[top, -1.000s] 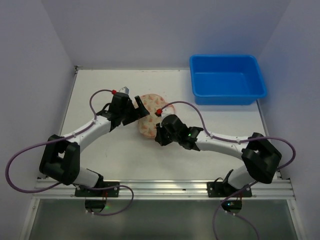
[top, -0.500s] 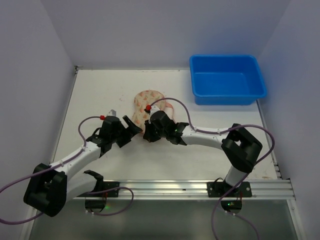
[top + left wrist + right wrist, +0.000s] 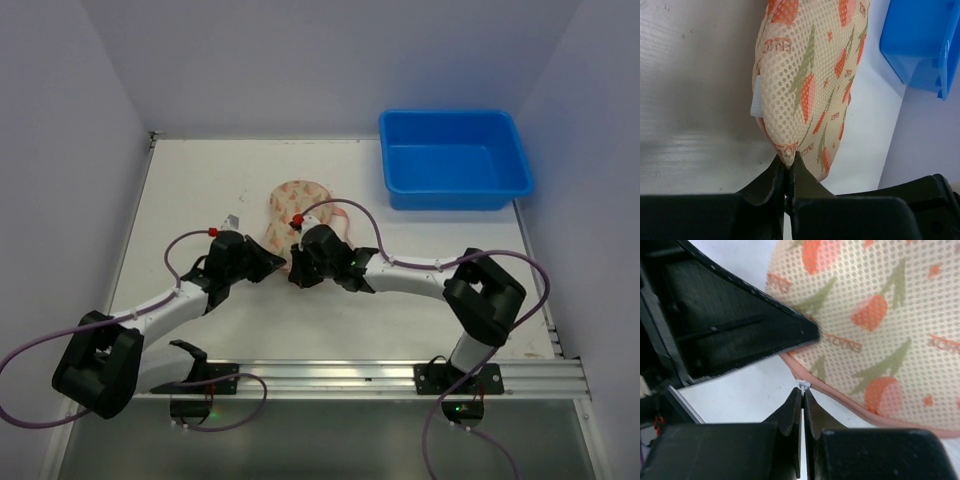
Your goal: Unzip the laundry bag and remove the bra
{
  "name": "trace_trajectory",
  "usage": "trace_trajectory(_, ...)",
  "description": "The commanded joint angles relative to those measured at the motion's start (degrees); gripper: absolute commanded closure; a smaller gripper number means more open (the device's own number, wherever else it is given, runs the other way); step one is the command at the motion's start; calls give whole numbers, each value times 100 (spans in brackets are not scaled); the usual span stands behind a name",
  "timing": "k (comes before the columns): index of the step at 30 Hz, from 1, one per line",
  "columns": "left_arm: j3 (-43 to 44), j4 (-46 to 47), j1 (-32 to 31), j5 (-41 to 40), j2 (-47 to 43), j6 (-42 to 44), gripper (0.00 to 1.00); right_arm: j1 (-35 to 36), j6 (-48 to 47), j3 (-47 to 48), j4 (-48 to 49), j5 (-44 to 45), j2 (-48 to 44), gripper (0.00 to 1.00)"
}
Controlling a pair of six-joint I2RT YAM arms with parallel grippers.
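Top: bag (image 3: 290, 203) mid-table, left claw (image 3: 274, 263) and right claw (image 3: 296, 272) meet at its near end; tub (image 3: 455, 190) far right. Left wrist: left claw clamped on the bag's tip. Right wrist: right claw pinched tight on a small white tab (image 3: 803, 385), probably the zip pull, at the pink trim.

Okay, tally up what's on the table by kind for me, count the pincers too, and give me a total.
laundry bag: 1
blue tub: 1
pincers: 2, the left pincer and the right pincer
Total: 4
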Motion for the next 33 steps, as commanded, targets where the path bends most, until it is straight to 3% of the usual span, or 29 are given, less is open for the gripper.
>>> trace_trajectory(1, 126, 90, 25, -157, -16, 230, 99, -109, -234, -296, -73, 346, -546, 100)
trace_trajectory(10, 530, -1139, 298, -614, -51, 1407, 100, -1576, -181, -1422, -1057, 593, -1759, 100)
trace_trajectory(15, 1074, -1484, 412, -668, 238, 1901, 100, -1534, -393, -1317, -971, 50, -1795, 100)
trace_trajectory(17, 1303, -1555, 482, -676, 396, 2077, 95, -1298, -306, -1220, -838, -329, -1681, 100)
trace_trajectory(18, 1556, -1564, 508, -676, 493, 2112, 91, -1183, -244, -1028, -751, -382, -1489, 100)
trace_trajectory(19, 1681, -1564, 561, -668, 720, 2130, 81, -895, -87, -887, -715, -426, -1365, 100)
trace_trajectory(22, 2112, -1511, 597, -371, 1160, 2016, 62, -376, 291, -220, -592, -417, -706, 100)
trace_trajectory(24, 2244, -1581, 597, -177, 1284, 1902, 33, -242, 468, 219, -426, -523, -364, 100)
trace_trajectory(25, 2253, -1686, 597, -175, 1241, 1806, 10, -181, 573, 352, -372, -549, -109, 100)
trace_trajectory(26, 2218, -1756, 597, -228, 1171, 1735, 2, -154, 600, 458, -320, -576, 6, 100)
trace_trajectory(33, 1270, -1854, 605, -370, 91, 988, 0, -136, 477, 1144, -187, -549, 526, 100)
